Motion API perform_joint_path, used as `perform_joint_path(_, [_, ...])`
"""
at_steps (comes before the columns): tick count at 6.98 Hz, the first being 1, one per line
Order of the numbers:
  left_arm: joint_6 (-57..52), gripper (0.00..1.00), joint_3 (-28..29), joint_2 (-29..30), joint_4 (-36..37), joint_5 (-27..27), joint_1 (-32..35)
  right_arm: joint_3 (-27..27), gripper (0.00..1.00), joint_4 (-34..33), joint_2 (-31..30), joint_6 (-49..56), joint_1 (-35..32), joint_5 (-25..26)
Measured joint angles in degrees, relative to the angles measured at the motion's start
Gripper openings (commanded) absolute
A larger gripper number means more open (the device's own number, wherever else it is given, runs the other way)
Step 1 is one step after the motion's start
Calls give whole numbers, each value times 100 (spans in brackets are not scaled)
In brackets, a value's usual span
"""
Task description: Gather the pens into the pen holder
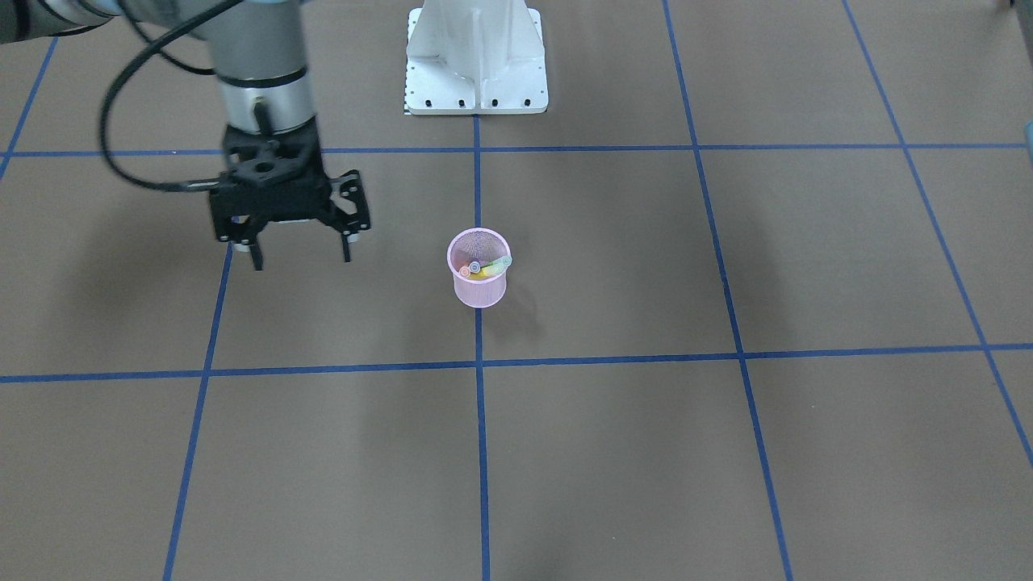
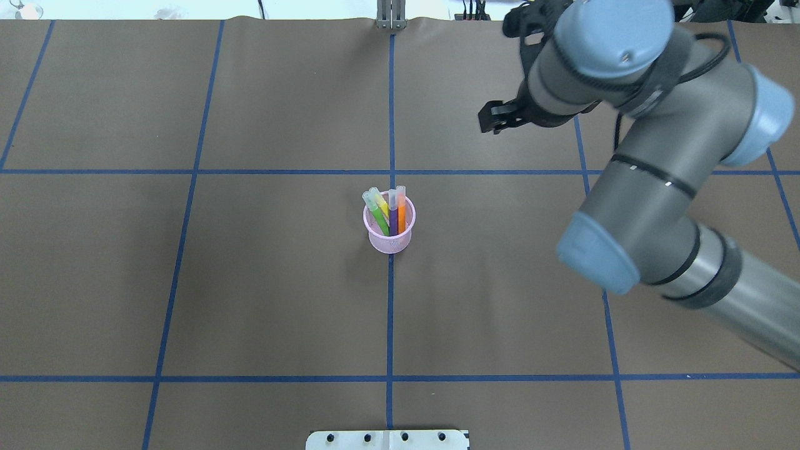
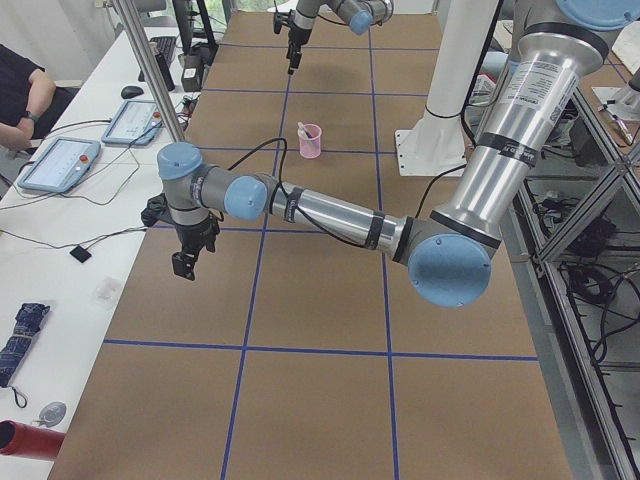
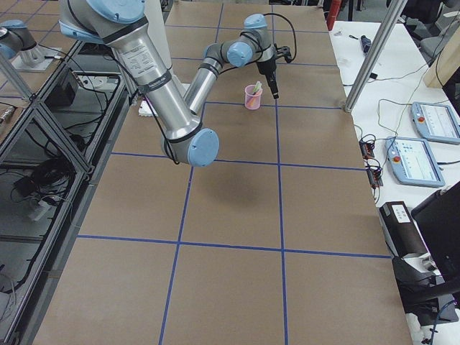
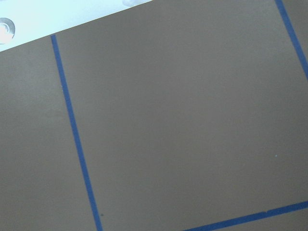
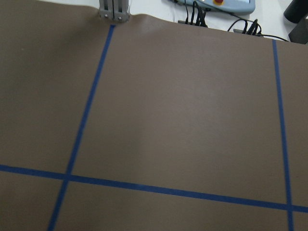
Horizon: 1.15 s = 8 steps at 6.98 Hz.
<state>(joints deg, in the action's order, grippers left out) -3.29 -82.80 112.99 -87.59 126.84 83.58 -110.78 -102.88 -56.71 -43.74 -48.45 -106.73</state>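
Note:
The pink mesh pen holder (image 2: 390,240) stands upright at the table's middle, on a blue tape line. Green (image 2: 379,220), yellow (image 2: 382,206), purple (image 2: 393,215) and orange (image 2: 402,212) pens stand in it, pale caps up. In the front-facing view their cap ends (image 1: 484,268) lean on the holder's (image 1: 479,292) rim. My right gripper (image 1: 303,258) hangs open and empty above the table, well to the side of the holder and apart from it. My left gripper (image 3: 185,262) shows only in the exterior left view, far out near the table's edge; it is open and empty.
Blue tape lines (image 1: 478,363) divide the brown table into squares. The white robot base (image 1: 476,64) sits at the table's robot side. A metal post (image 6: 114,9) stands at the far edge. A person's arm (image 3: 25,95) and pendants (image 3: 60,160) are on the side desk.

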Motion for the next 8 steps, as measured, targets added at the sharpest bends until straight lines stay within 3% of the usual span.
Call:
perform_joint_path(1, [-216,99,-14,-81,294,37,218,-4,100,-15,-478,892,-733,-900])
perform_joint_path(2, [-79,99,-9,-269,333,51,328,1,100,-3,-935,1506,-1264,-1372])
perform_joint_path(5, [674,99,37,-1169,-957,-18,547,269,100,44,-1540,1963,-1906,-1506])
perform_joint_path(8, [701,99,-81,-1469,-1080,90,642,424,100,343,-2468,2004,-2358,-1739])
